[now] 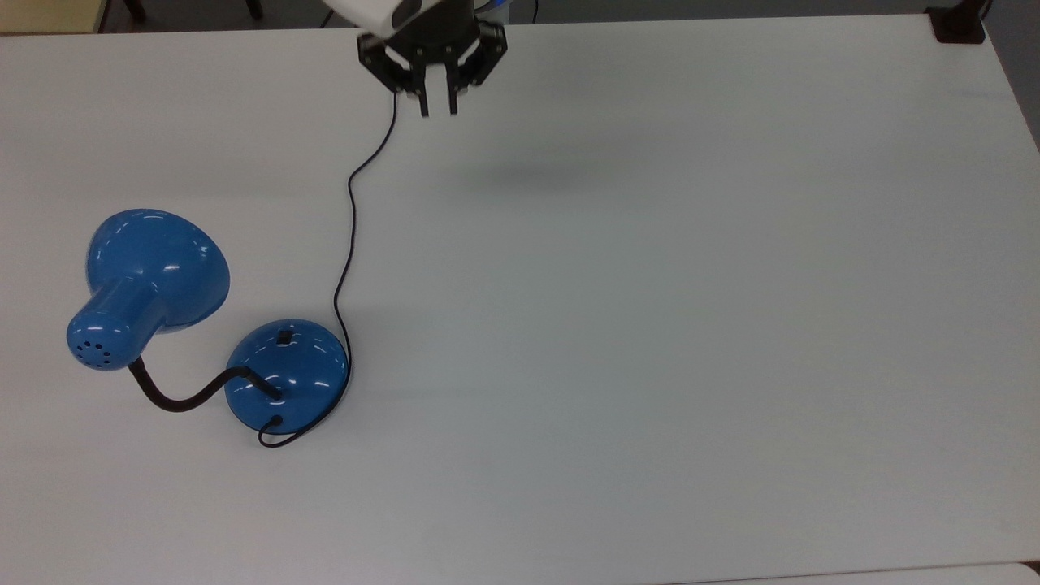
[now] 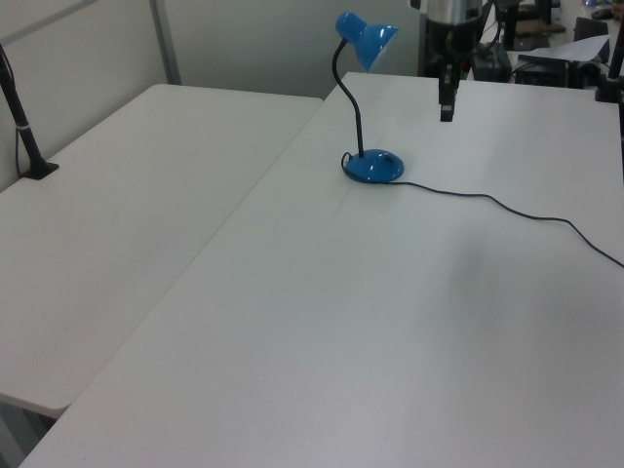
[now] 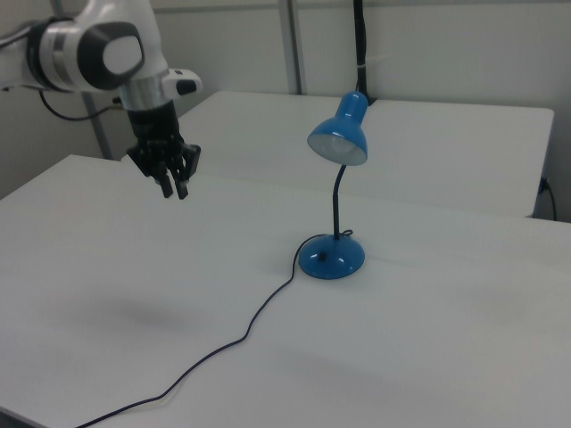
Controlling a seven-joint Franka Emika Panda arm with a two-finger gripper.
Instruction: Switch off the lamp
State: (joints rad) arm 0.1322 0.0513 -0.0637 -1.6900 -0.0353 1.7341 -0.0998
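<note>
The blue lamp stands on the white table (image 1: 650,325) at the top view's left. Its bell shade (image 1: 158,268) leans on a black bendy neck (image 1: 187,398) above the domed base (image 1: 286,372). A small black switch (image 1: 283,336) sits on the base. The thin black cord (image 1: 349,211) runs from the base toward the top view's top edge. My gripper (image 1: 437,106) hangs in the air far from the base, open, with nothing between its fingers. The left view shows the gripper (image 2: 447,107) right of the shade (image 2: 368,39). In the right view the gripper (image 3: 174,190) is left of the lamp base (image 3: 332,257).
A black clamp (image 1: 959,24) sits on the table's corner at the top view's top right. A second white table (image 2: 146,195) adjoins at the left view's left, with a black post (image 2: 19,117) on it. The cord trails across the table (image 3: 223,348) in the right view.
</note>
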